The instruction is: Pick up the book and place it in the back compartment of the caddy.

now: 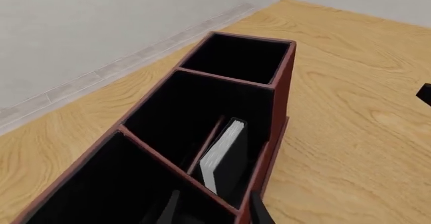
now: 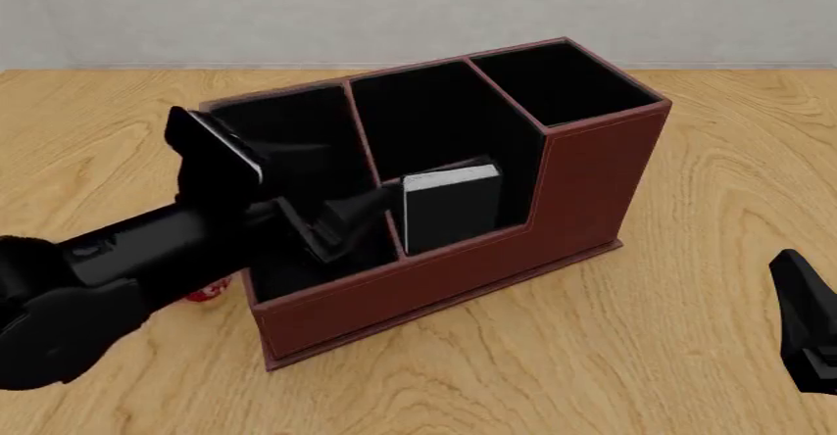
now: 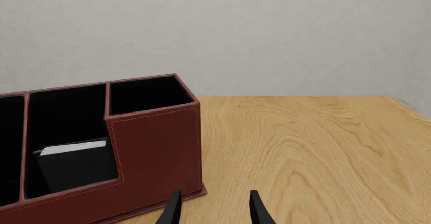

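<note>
Book [image 2: 452, 210]: It stands on its edge inside the box, white pages up. It is in the middle bay, on the near side of the low wall that crosses that bay. No gripper touches it.

Middle bay [image 2: 438, 126]: This is the narrow, deep one. In the front view the book sits at its 6 o'clock end, and the 12 o'clock end looks bare.

Box [image 2: 575, 195]: A big red-brown box with black inside and three bays. It rests flat on the table [image 2: 707, 357].

Left gripper [image 2: 327, 224]: It sits low by the bay at 9 o'clock from the book, close to it. The fingers are apart and hold nothing.

Right gripper [image 3: 214, 209]: It waits far off at 4 o'clock from the box. The fingers are apart and hold nothing.

Mug [image 2: 203, 294]: Only a bit of red shows under the left arm, at 8 o'clock from the box.

Step now: The drop looks done, I think. The book is let go.

Next move: The left arm should lift straight up and out. It must not bump the book or the thin walls.
</note>
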You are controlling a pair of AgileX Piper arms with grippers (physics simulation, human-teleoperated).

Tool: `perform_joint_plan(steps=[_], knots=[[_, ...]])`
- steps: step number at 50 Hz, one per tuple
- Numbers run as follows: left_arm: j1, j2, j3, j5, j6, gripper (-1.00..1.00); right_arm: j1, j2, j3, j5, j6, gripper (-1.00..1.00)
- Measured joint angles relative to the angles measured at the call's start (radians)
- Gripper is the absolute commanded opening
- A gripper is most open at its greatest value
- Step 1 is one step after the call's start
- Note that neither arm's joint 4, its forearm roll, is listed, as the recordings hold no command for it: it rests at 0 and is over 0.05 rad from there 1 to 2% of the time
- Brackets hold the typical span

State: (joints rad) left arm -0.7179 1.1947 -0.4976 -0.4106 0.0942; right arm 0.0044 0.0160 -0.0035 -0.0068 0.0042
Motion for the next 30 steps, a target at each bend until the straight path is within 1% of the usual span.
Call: perform_joint_plan(steps=[11,30], knots=[[0.034,-0.132,0.067,0.043,-0.010,1.00,0.000,0.000,0.000,0.000,0.000,1.00],[0.094,-0.356,0.136,0.176,-0.020,1.00,0.000,0.000,0.000,0.000,0.000,1.00]])
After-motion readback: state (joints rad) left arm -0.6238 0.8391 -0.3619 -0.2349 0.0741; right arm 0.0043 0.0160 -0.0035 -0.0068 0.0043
